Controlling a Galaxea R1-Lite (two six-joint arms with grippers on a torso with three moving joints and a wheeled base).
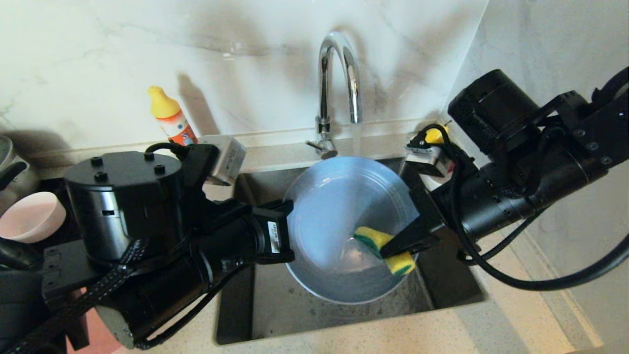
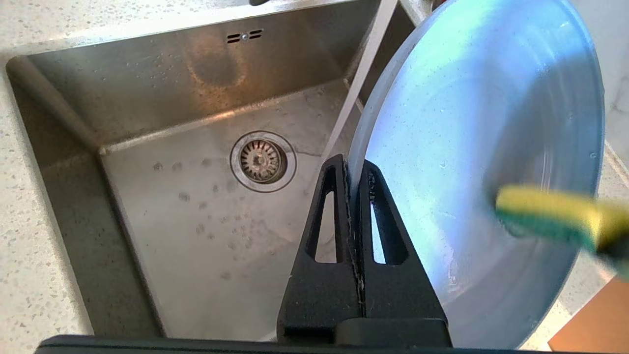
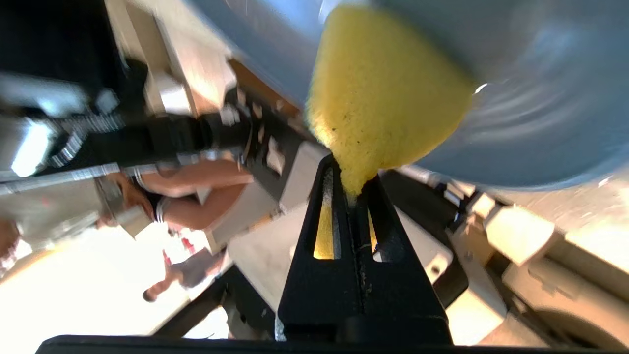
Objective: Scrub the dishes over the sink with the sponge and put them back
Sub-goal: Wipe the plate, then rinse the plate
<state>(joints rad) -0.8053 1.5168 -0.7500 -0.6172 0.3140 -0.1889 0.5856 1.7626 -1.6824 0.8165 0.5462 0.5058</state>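
Observation:
A grey-blue plate (image 1: 339,221) hangs tilted over the sink (image 1: 442,285). My left gripper (image 1: 287,231) is shut on its left rim; in the left wrist view the rim runs between the two black fingers (image 2: 351,169) of that gripper. My right gripper (image 1: 393,246) is shut on the yellow sponge (image 1: 385,248) with its green layer, pressed against the plate's lower right face. In the right wrist view the sponge (image 3: 383,93) bulges out of the right gripper (image 3: 354,179) against the plate (image 3: 540,98). In the left wrist view the sponge (image 2: 555,216) lies on the plate (image 2: 471,147).
The chrome faucet (image 1: 339,83) stands behind the plate. A pale pink-white bowl (image 1: 29,216) sits at the far left beside a steel pot (image 1: 10,167). An orange and yellow bottle (image 1: 169,118) leans at the back wall. The drain strainer (image 2: 263,160) lies in the sink floor (image 2: 196,236).

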